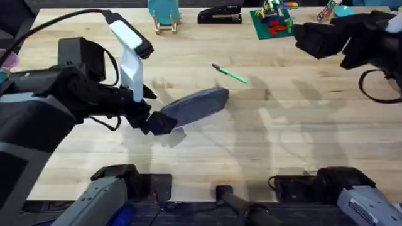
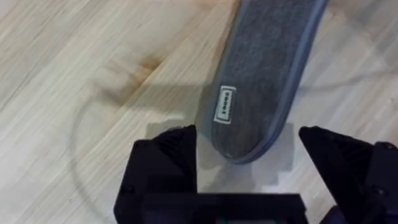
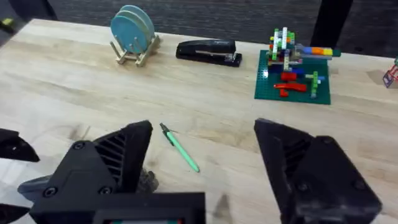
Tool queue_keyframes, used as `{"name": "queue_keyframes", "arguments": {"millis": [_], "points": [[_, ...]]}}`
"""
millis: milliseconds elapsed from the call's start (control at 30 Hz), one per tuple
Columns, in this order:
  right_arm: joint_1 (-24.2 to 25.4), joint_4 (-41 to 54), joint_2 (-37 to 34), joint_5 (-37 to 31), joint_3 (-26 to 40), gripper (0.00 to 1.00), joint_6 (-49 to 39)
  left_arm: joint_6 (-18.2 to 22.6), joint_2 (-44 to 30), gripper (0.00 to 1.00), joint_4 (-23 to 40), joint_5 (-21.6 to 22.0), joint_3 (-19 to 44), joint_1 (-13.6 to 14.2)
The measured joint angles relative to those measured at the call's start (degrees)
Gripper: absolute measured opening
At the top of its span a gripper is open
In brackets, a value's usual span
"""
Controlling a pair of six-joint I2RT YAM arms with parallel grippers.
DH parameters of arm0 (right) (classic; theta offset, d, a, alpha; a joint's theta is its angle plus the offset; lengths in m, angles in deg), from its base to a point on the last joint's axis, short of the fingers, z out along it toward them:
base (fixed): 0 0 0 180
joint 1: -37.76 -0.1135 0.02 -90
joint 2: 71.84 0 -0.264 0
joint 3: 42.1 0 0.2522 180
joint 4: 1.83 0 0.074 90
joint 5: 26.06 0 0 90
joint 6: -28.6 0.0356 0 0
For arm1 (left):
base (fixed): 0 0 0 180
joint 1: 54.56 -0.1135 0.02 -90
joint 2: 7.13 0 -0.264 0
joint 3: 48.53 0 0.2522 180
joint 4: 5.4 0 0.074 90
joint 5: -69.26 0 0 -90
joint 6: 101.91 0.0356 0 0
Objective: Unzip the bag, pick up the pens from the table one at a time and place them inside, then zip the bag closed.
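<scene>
Left pincer (image 2: 249,155) apart astride bag (image 2: 264,68) end, seemingly zipped, right pincer (image 3: 202,162) apart raised near Lego plate.

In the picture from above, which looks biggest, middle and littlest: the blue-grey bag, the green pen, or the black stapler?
Largest to smallest, as seen from overhead:
1. The bag, longest and widest.
2. The black stapler, shorter than the bag but thick; it sits farther from the camera, so it may look smaller.
3. The green pen, thinnest.
</scene>
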Motion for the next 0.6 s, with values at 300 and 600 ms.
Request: {"name": "queue_keyframes", "arguments": {"millis": [300,600], "points": [[0.0,0.0,0.0,0.0,0.0,0.998,0.0,6.3,0.0,0.995,-1.6,-4.8,-4.0,0.0],[0.0,0.0,0.0,0.0,0.0,0.997,0.0,8.7,0.0,0.858,-2.4,-5.9,-4.7,0.0]]}}
